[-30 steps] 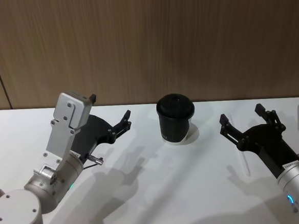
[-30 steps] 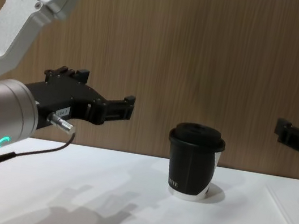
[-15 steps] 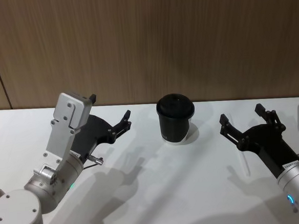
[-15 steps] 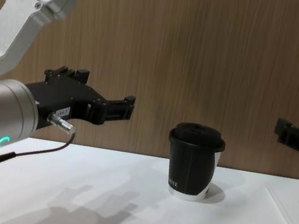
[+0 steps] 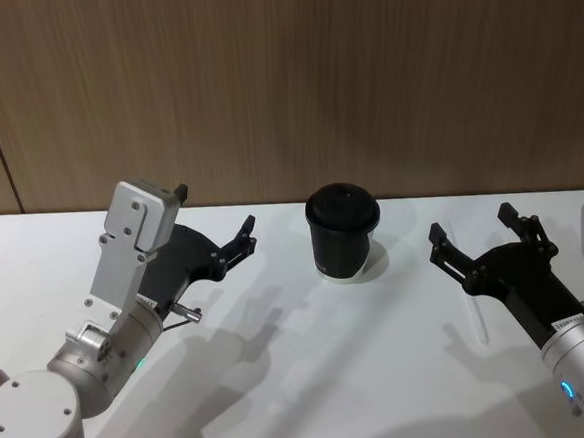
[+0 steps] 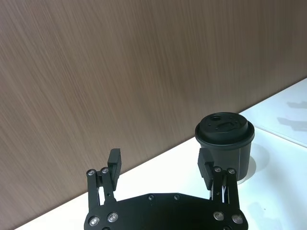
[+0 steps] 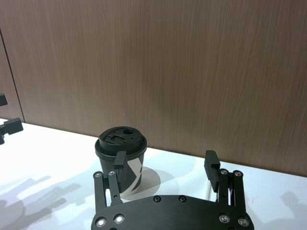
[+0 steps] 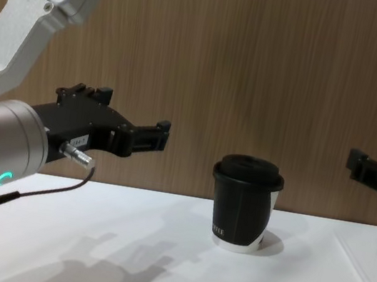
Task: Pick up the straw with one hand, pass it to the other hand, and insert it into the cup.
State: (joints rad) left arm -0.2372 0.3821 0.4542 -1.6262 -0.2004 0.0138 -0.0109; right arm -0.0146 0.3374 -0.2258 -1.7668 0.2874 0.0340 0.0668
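Note:
The black lidded cup (image 5: 343, 231) stands on the white table near its back edge, between my two arms. The white straw (image 5: 476, 318) lies flat on the table to the right of the cup, running under my right gripper (image 5: 471, 223). That gripper hovers open above the straw's far end, with nothing between its fingers. My left gripper (image 5: 214, 210) is held open in the air left of the cup, also with nothing in it. The left wrist view shows the cup (image 6: 224, 143) just beyond one finger of the left gripper (image 6: 159, 163). The right wrist view shows the cup (image 7: 121, 139) ahead of the right gripper (image 7: 165, 160).
The white table (image 5: 302, 369) stretches bare in front of the cup. A wooden wall (image 5: 362, 74) rises right behind the table's back edge. In the chest view the cup (image 8: 244, 204) sits at the middle, with the left gripper (image 8: 135, 114) raised above table height.

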